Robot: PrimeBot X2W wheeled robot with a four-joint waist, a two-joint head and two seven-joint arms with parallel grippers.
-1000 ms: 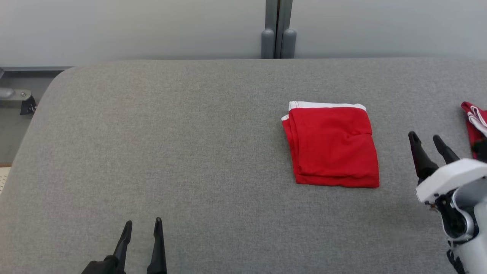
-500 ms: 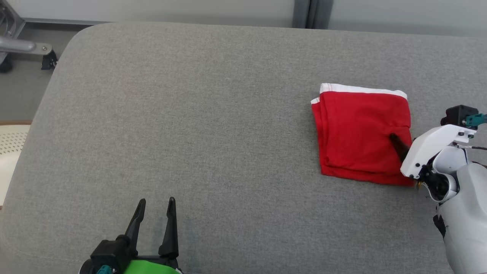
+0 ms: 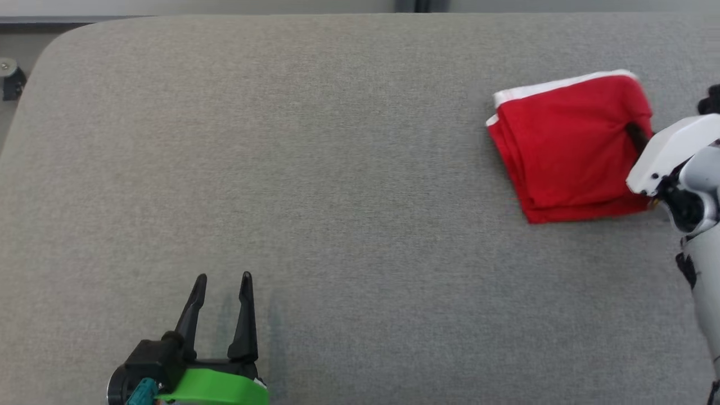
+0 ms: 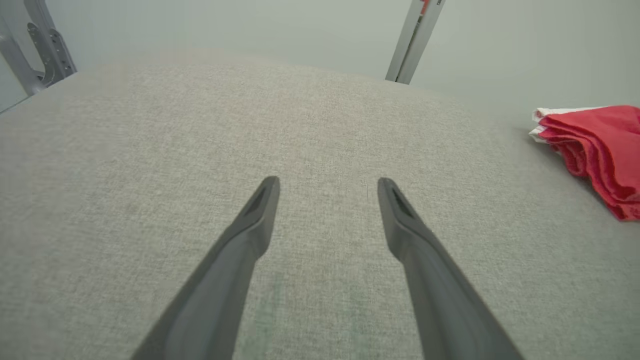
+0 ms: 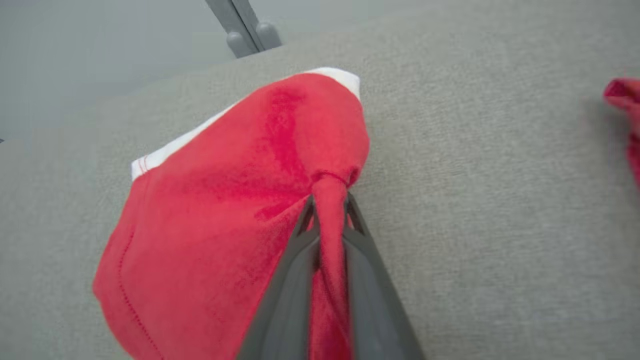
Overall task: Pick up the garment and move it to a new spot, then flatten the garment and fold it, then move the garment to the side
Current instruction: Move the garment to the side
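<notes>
The garment (image 3: 568,143) is a folded red piece with a white band along its far edge, lying at the right of the grey padded table (image 3: 315,169). My right gripper (image 3: 637,134) is shut on the garment's right edge. In the right wrist view a pinched ridge of red cloth (image 5: 327,220) runs between the two closed fingers of that gripper (image 5: 329,199). My left gripper (image 3: 223,281) stands open over bare table at the lower left, nothing between its fingers (image 4: 327,182). The garment (image 4: 600,150) shows at the right edge of the left wrist view.
A second red piece of cloth (image 5: 625,100) lies at the right edge of the right wrist view. A grey post (image 4: 415,40) stands behind the table's far edge. The table's rounded far left corner (image 3: 50,39) borders the floor.
The head camera has tilted and turned. My right gripper has shut on the garment's right edge, and the garment has turned and bunched at the grip. The left gripper stays open.
</notes>
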